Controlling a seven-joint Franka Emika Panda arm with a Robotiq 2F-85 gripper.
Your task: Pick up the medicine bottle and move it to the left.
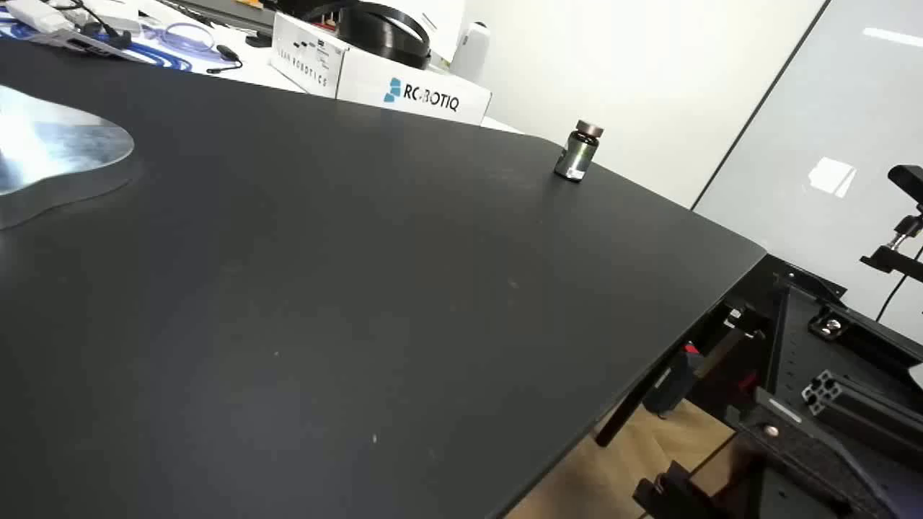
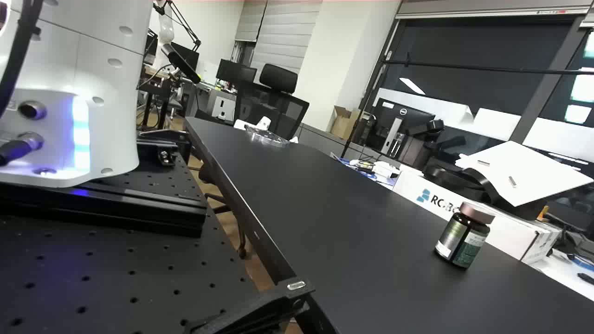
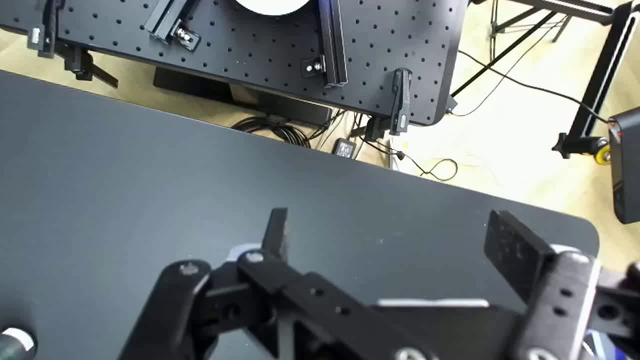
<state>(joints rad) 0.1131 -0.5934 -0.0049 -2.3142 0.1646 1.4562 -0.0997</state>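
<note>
The medicine bottle is small, dark and glossy with a brown cap and a label. It stands upright on the black table and shows in both exterior views (image 1: 577,154) (image 2: 462,237). In the wrist view, a part of the bottle (image 3: 16,345) shows at the bottom left corner, cut off by the frame edge. My gripper (image 3: 386,220) is open in the wrist view, with its two fingers wide apart and nothing between them. The bottle lies well to the left of the fingers in that view, apart from them. The gripper shows in neither exterior view.
The black table (image 1: 375,288) has a front edge with a gap to the perforated robot base plate (image 2: 116,278). The white robot base (image 2: 106,116) stands on that plate. A white box with blue lettering (image 1: 411,90) stands beyond the table edge. Clear plastic (image 2: 267,137) lies at the table's far end.
</note>
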